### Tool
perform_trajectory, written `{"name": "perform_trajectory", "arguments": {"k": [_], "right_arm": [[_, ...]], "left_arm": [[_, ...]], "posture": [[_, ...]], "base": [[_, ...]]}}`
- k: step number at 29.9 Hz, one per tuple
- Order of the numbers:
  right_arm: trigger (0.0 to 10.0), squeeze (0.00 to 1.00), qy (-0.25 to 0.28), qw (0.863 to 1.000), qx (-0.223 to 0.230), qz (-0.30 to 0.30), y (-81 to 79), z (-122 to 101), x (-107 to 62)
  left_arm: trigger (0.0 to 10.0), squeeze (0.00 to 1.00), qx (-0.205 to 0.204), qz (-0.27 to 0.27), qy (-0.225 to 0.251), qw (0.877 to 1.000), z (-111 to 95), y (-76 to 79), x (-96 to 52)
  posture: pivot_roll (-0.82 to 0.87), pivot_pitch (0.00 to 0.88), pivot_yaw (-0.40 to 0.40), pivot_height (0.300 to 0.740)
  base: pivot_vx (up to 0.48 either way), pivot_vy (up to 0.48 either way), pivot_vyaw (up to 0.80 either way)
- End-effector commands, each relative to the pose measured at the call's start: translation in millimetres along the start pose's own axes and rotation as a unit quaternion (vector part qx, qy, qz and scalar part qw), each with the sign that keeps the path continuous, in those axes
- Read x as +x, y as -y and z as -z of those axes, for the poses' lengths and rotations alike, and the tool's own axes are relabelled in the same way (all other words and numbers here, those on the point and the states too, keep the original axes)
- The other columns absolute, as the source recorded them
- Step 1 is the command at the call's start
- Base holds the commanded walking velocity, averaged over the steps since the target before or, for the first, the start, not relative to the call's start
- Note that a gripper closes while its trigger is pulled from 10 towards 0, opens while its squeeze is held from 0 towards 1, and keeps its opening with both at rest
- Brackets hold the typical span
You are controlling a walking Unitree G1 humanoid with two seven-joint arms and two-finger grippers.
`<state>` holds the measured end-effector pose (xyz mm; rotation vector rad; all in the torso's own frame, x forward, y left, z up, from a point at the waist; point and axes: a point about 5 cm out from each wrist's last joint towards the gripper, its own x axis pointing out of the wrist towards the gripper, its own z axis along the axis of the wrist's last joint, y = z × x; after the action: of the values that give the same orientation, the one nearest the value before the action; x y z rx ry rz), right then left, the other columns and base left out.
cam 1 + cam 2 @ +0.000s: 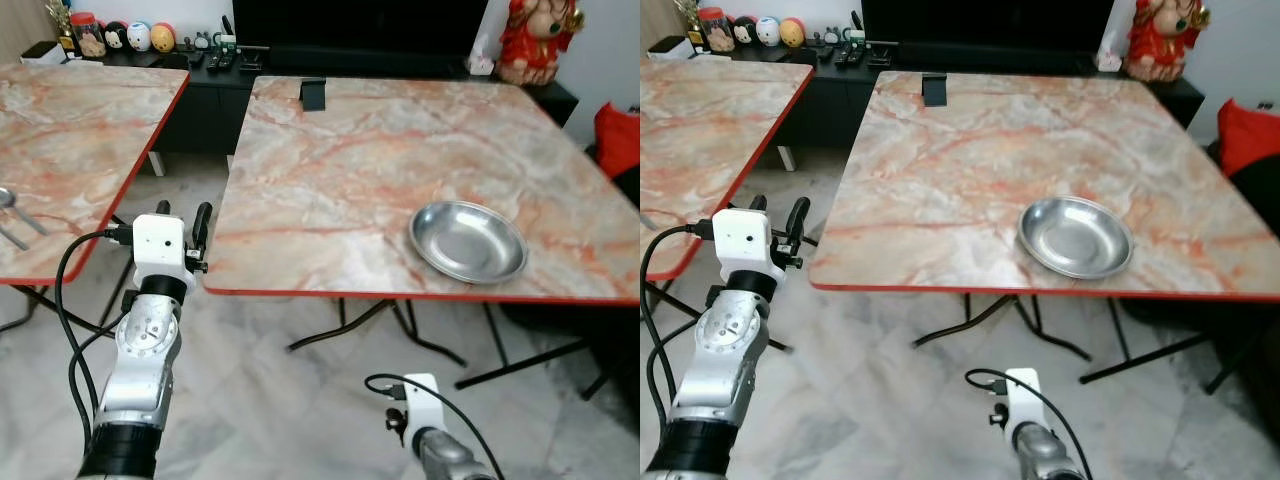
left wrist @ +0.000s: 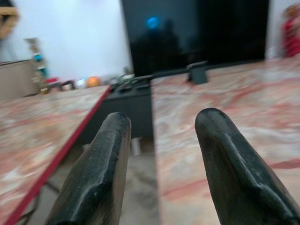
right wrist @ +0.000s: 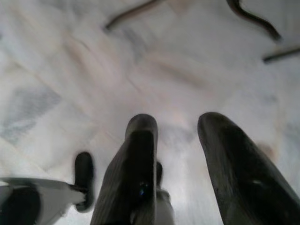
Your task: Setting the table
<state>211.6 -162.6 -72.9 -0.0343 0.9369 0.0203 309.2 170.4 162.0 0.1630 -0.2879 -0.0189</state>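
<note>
At nine o'clock in the head views stands a marble-patterned side surface with a red edge; a spoon and another piece of cutlery lie near its near left edge. Just right of it, at about seven o'clock, the left tool is raised in the gap between the two surfaces, level with their edges. Its two black fingers stand apart with clear space between them and hold nothing; they point toward the far wall, with the corner of the main surface just beside the right finger.

The main surface takes up the middle, with the same marble top and red rim, on folding black legs. At its far edge, around twelve o'clock, a small black stand sits upright. Toward four o'clock on this surface, near the front edge, rests a shallow steel plate, empty and flat.

At six o'clock, low down, the right tool hangs over the pale marble floor, well below the plate. Its fingers are parted and grip nothing.

Along the far wall runs a dark cabinet with small round figures, and at one o'clock a red figurine.
</note>
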Motion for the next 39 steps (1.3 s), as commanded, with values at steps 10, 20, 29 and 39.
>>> {"name": "perform_trajectory", "arguments": {"k": [10, 20, 29, 39], "right_arm": [[10.0, 0.0, 0.005, 1.0, -0.001, -0.003, -2.2, -3, 0.4], [10.0, 0.0, 0.004, 1.0, 0.011, 0.002, -3.6, 0, 0.1], [10.0, 0.0, 0.004, 1.0, 0.013, 0.0, -5.0, 1, 0.0], [10.0, 0.0, 0.006, 1.0, 0.015, 0.0, -4.3, -2, 0.3]], "left_arm": [[10.0, 0.0, 0.008, 0.001, 0.001, 1.0, -2, -1.0, 0.2], [10.0, 0.0, 0.011, 0.015, 0.005, 1.0, -2, 0.6, 3.1], [10.0, 0.0, 0.011, 0.028, 0.008, 1.0, -3, 5.8, 7.1], [10.0, 0.0, 0.01, 0.017, 0.008, 1.0, -4, 3.0, 7.6]], "posture": [[0.02, 0.0, -0.063, 0.74], [0.03, 0.0, -0.056, 0.74], [0.03, 0.0, -0.051, 0.74], [0.02, 0.0, -0.051, 0.74]], "base": [[0.0, 0.375, 0.0], [0.0, 0.375, 0.0], [0.0, 0.374, 0.0], [0.0, 0.376, 0.0]]}}
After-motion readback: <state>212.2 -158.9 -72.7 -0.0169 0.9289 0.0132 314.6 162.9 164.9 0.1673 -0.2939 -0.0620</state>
